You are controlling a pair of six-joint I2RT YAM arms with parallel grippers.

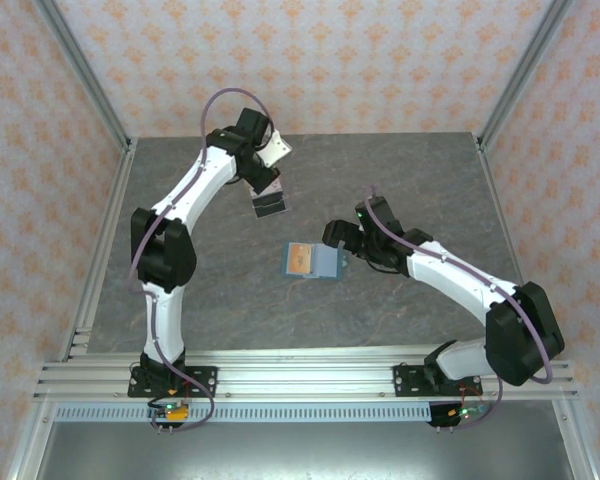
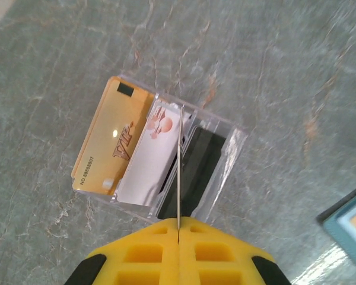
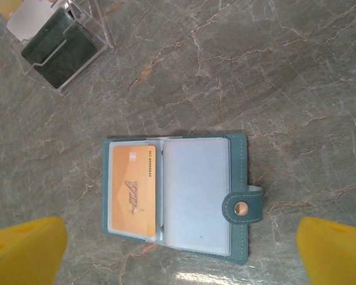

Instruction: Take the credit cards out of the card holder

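Left gripper [image 2: 178,225] is pinched shut on a thin card [image 2: 180,160], edge-on over the clear tray [image 2: 240,135] of stacked cards [image 2: 110,145]. That tray sits at 11 o'clock from the card holder [image 3: 196,196]. The holder lies open mid-table, with one orange VIP card [image 3: 132,190] left in its 9 o'clock pocket. Right gripper [image 1: 342,238] hangs wide open and empty above it. I judge the task nearly done.

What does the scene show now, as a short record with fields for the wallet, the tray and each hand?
wallet: open flat on the table, one orange card in a sleeve, the other sleeve looks empty
clear tray: holds a gold card, a white card and a dark card
left hand: shut on a thin card, edge-on above the tray
right hand: open, above the wallet
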